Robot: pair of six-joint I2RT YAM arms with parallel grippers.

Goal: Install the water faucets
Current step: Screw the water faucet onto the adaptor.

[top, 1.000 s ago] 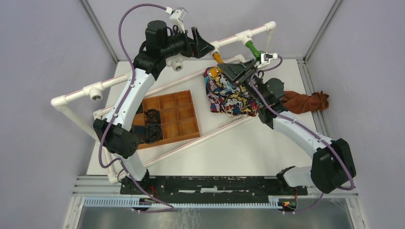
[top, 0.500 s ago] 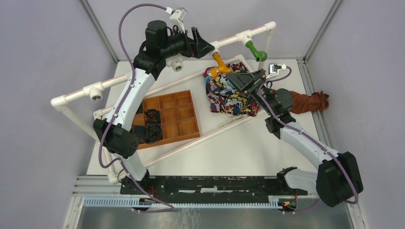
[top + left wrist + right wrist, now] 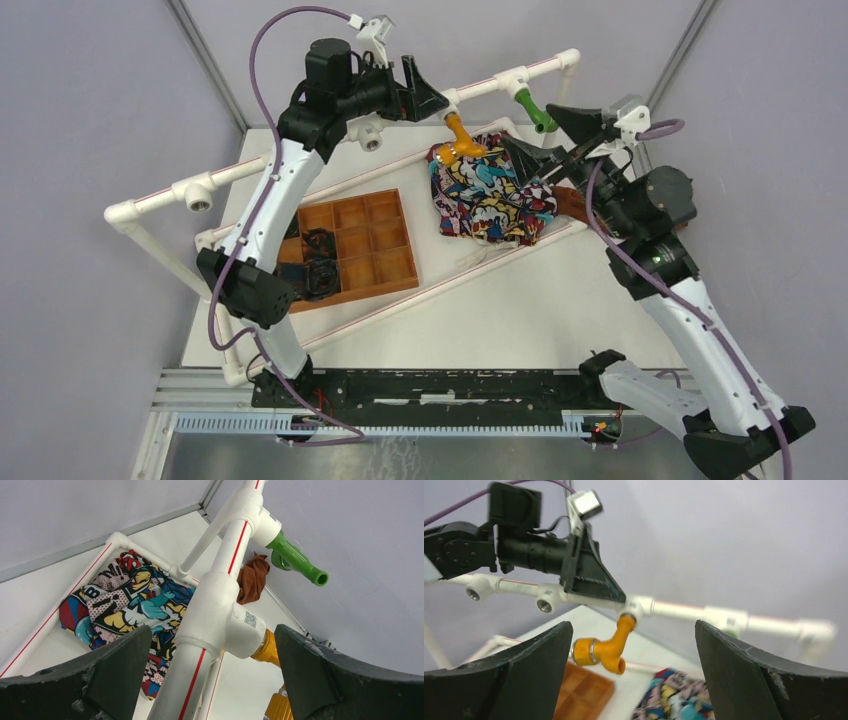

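Note:
The orange-yellow faucet (image 3: 459, 134) hangs from a white T-fitting (image 3: 452, 97) on the raised pipe. The green faucet (image 3: 534, 109) sits in the T-fitting to its right. My left gripper (image 3: 432, 98) is open; its jaws straddle the pipe and orange faucet's fitting (image 3: 220, 615) without touching. In the left wrist view the orange faucet (image 3: 267, 651) is lower right and the green one (image 3: 296, 561) upper right. My right gripper (image 3: 527, 124) is open and empty, raised to the right of the orange faucet (image 3: 610, 649), higher than it.
A comic-print cloth (image 3: 485, 195) lies under the faucets, with a brown cloth (image 3: 570, 200) beside it. A wooden compartment tray (image 3: 355, 245) sits left of centre. Two more T-fittings (image 3: 203, 195) (image 3: 372, 135) on the pipe have bare openings. Lower frame pipes cross the table.
My right arm has lifted and swung right, drawing its gripper back from the orange faucet. My left arm and both faucets have stayed put.

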